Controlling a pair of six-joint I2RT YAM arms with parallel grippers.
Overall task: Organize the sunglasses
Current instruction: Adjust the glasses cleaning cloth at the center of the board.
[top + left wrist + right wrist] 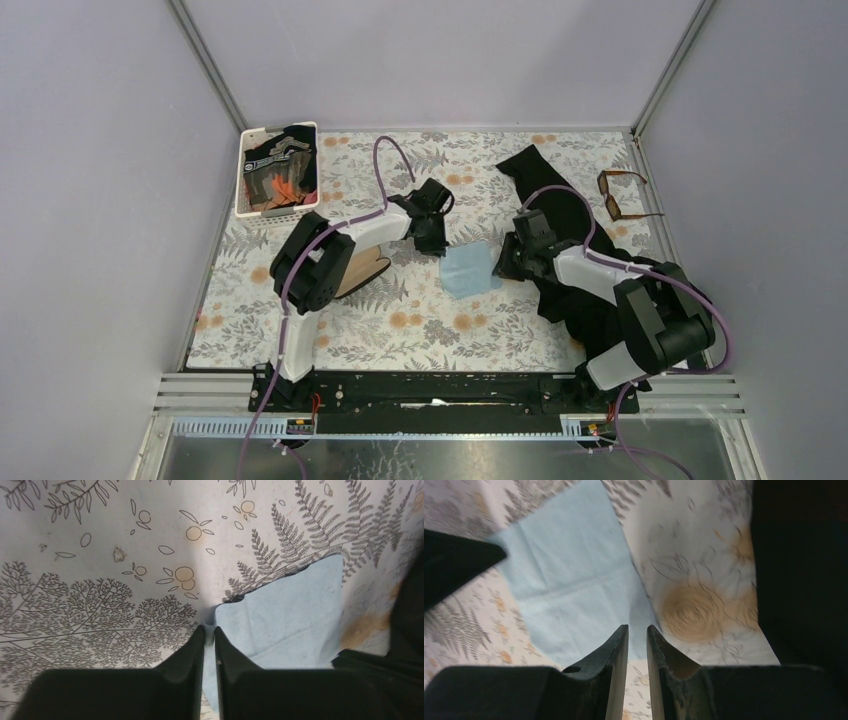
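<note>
The sunglasses (625, 195), amber-brown with dark lenses, lie at the table's far right edge, away from both grippers. A light-blue cloth (470, 268) lies flat in the middle of the table. My left gripper (437, 243) is down at its far left corner. In the left wrist view the left gripper (210, 630) is shut, with a fold of the cloth (290, 615) pinched between its tips. My right gripper (503, 262) is at the cloth's right corner. In the right wrist view the right gripper (637, 627) stands nearly closed, with the cloth (569, 580) corner in the slim gap.
A black cloth (560, 215) sprawls under and behind the right arm. A white basket (243, 185) with dark items sits at the far left corner. A brown oblong object (368, 275) lies under the left arm. Walls close in on both sides.
</note>
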